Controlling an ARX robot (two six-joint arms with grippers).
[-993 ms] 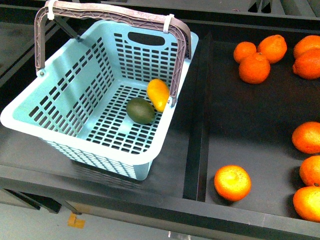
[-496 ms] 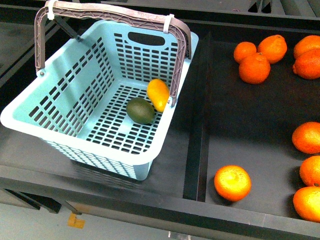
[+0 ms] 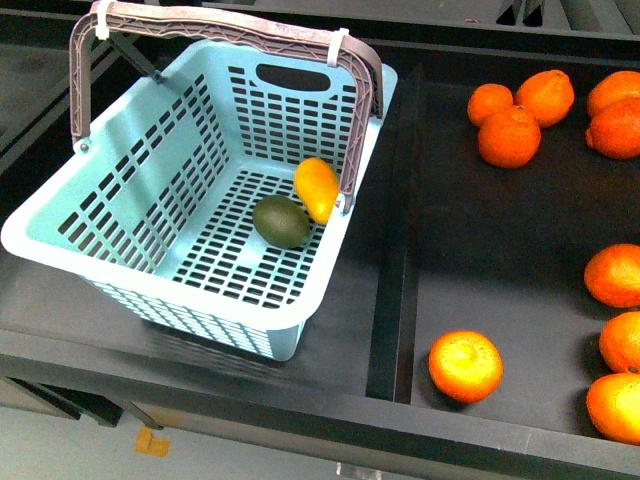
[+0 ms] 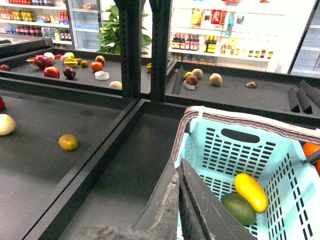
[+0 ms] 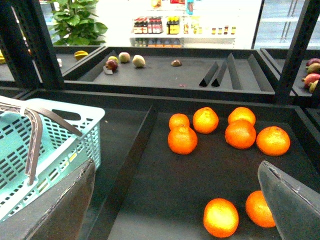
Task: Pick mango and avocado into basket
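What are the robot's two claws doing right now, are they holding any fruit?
Left gripper: shut, holding nothing.
Right gripper: open, holding nothing.

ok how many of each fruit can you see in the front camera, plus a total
mango: 1, in the basket
avocado: 1, in the basket
oranges: 9, in the tray to the right, some cut off by the picture's edge
total: 11 fruits

Front looks down; wrists look outward, all sharing the basket.
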